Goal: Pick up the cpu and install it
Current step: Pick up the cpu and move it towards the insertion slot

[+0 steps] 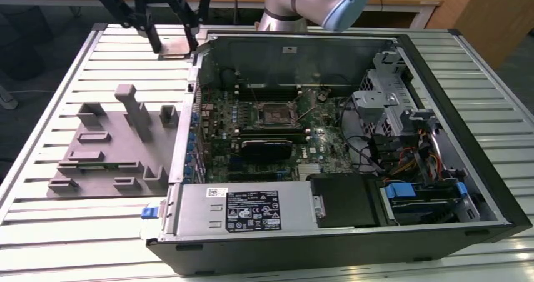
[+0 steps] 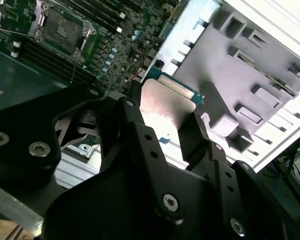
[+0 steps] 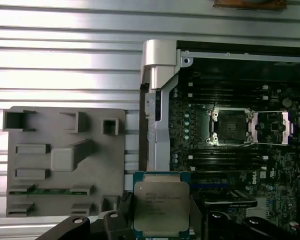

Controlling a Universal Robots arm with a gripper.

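Note:
The cpu [image 3: 160,202], a square chip with a silvery top and green rim, is held edge-on between my gripper's black fingers [image 3: 121,212]. In the exterior view my gripper [image 1: 172,44] hangs above the slatted table, just outside the case's far corner on that view's left, shut on the cpu [image 1: 175,47]. In the second wrist view the cpu [image 2: 165,102] shows between the two fingers. The motherboard socket [image 1: 273,113] lies open inside the case, its load plate [image 3: 272,127] flipped aside and its bed [image 3: 230,125] bare.
The open computer case [image 1: 467,138] lies on its side with drive cage, cables and power supply [image 1: 242,210] inside. A grey plastic fixture [image 1: 112,144] with upright posts sits on the table at the exterior view's left. The case's metal wall [image 3: 157,100] stands between fixture and motherboard.

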